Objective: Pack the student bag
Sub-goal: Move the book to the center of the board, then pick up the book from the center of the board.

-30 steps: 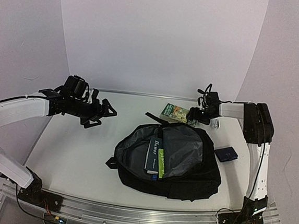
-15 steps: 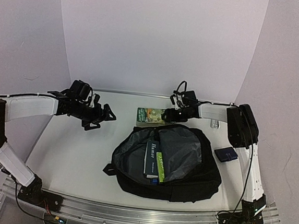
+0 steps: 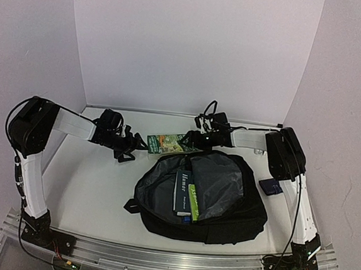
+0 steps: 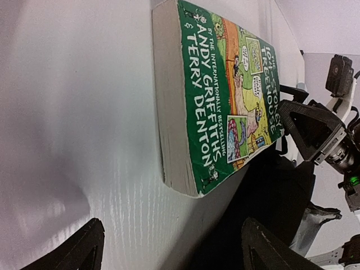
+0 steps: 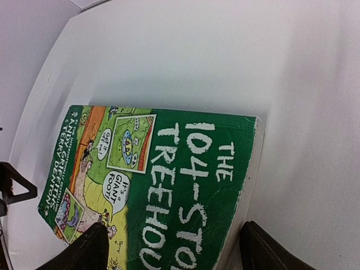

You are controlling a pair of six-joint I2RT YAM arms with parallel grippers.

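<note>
The green paperback (image 3: 167,143) is laid flat on the worktop (image 3: 82,177), just behind the open mouth of the black backpack (image 3: 224,208). Its long axis runs from one arm towards the other. Its right end is straddled by the right claw (image 3: 191,138), whose fingers are still wide apart. The left claw (image 3: 135,149), fingers apart and empty, is pointed at the free left end, just beside it.
</note>
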